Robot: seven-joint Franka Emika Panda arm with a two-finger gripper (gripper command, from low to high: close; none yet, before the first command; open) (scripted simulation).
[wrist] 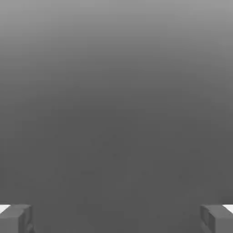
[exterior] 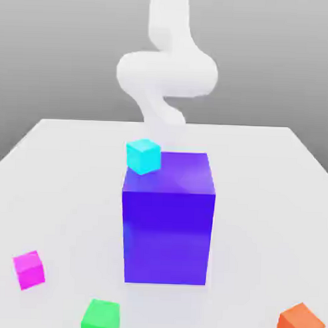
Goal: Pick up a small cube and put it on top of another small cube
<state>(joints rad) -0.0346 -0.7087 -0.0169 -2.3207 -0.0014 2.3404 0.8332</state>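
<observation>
The cyan cube (exterior: pixel 143 156) sits on the top face of the tall blue block (exterior: pixel 168 220), at the corner toward the exterior view's left and far from the camera, with part of its body overhanging the block's edge. This raised, off-centre seat leaves it well supported but close to the edge, so in my judgement a sideways nudge could tip it off.

The gripper (wrist: pixel 116 218) holds nothing. Its two fingertips (wrist: pixel 16 219) stand fully apart at opposite margins of the hand view, with plain grey background between them. No cube lies between the jaws. The arm (exterior: pixel 166 73) rises behind the blue block, so every cube lies in front of and below the end effector, well apart from it.

Three other small cubes rest on the table (exterior: pixel 60 163): a magenta cube (exterior: pixel 28 269), a green cube (exterior: pixel 100 315) and an orange cube (exterior: pixel 299 322). All three lie farther from the arm than the blue block does, near the table's front edge, and well apart from one another.

Clearance notes:
- Each floor cube has open table on all sides, giving room for the jaws to straddle it.
- The blue block stands between the arm and the floor cubes; a reach toward them probably must pass over or around it.
- The cyan cube is the nearest candidate, but its edge position calls for a vertical approach.

The pick has not yet begun.
</observation>
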